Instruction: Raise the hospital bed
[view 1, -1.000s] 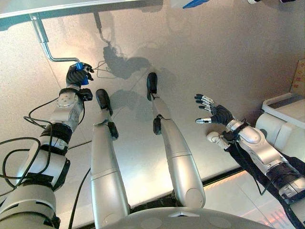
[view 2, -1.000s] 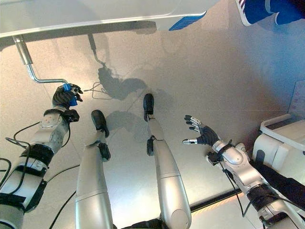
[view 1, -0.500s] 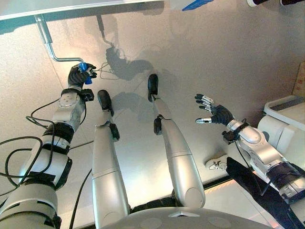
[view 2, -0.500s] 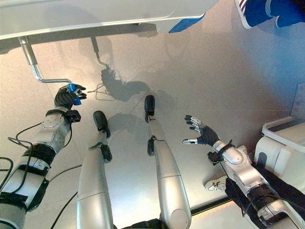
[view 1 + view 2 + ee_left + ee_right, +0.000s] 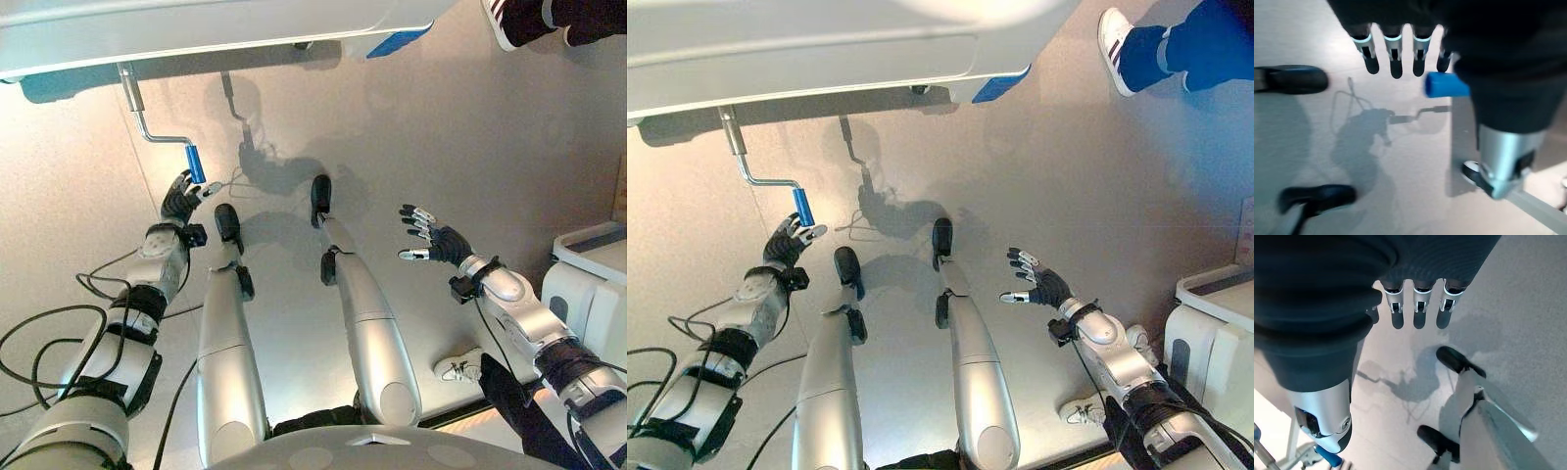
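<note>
The left hand [image 5: 784,244] is open, its fingers straight just below the blue grip [image 5: 803,207] of the bent silver metal crank [image 5: 752,177]; contact is unclear. The grip points down toward the hand, and the crank's shaft rises to the white hospital bed's underside [image 5: 823,49]. The right hand [image 5: 1034,285] hovers open over bare grey floor [image 5: 1097,186], well apart. A person's dark-trousered leg with a white shoe [image 5: 1146,44] stands beyond.
</note>
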